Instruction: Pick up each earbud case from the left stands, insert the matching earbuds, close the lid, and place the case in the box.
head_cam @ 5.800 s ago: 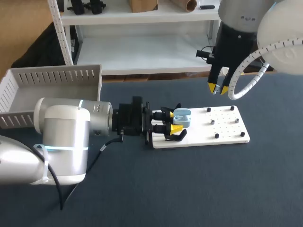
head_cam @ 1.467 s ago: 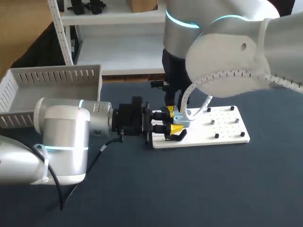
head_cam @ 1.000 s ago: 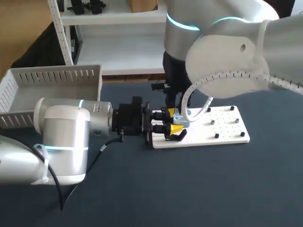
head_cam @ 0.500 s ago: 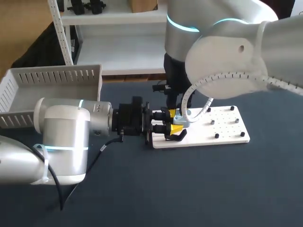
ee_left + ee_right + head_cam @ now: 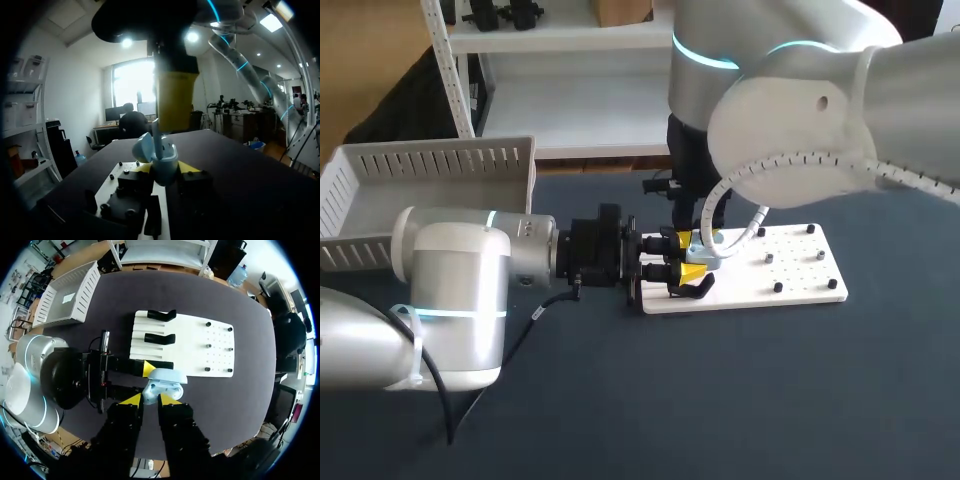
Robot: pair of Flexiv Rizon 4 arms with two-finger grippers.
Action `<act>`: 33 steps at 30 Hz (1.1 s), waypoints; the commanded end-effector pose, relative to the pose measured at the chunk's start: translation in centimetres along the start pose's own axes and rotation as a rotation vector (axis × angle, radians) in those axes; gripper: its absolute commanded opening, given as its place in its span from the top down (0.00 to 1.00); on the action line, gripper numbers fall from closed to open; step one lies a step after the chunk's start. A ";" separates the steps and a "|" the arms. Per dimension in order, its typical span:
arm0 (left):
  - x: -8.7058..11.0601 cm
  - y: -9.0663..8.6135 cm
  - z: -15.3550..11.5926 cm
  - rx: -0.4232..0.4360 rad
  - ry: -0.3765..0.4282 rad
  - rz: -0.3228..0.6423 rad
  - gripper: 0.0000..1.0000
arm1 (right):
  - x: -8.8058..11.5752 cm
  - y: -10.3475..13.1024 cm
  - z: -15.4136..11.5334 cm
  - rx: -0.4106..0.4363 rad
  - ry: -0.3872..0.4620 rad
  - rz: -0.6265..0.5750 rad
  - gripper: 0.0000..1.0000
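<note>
Dark table [image 5: 770, 400] surface is covered in part by a white board [image 5: 805, 270]. Over the board's end toward the box [image 5: 430, 165], the case [image 5: 165, 381] is clamped from two sides by the left gripper [image 5: 166, 169], with its lid swung open and its mouth turned upward. Directly above it the right gripper [image 5: 149, 400] is pointed straight down, so the case lies just ahead along that gripper's own axis. Whether anything is grasped there cannot be told. Insertion is judged to be the step in hand, and a short, straight descent is called for. Two black stands [image 5: 160, 315] are set farther along the board's end, beside the case and out of the path. The box is well apart.
</note>
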State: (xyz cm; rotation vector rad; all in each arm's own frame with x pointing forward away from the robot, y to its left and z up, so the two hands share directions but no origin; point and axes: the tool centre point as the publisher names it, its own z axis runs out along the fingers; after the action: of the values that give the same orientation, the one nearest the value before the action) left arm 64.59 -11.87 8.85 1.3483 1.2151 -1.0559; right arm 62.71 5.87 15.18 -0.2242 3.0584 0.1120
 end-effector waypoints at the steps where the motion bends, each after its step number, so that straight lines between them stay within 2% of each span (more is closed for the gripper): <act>1: 0.1 0.0 0.1 -0.004 -0.004 0.002 1.00 | -0.3 0.0 0.1 0.003 0.003 0.004 1.00; 33: 0.1 0.0 0.1 -0.004 -0.004 0.002 1.00 | 0.4 -0.5 0.1 0.000 0.005 0.007 1.00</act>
State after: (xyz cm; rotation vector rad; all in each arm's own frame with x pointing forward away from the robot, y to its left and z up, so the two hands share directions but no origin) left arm 64.59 -11.87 8.84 1.3483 1.2148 -1.0557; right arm 62.50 5.40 15.09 -0.2147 3.0671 0.1092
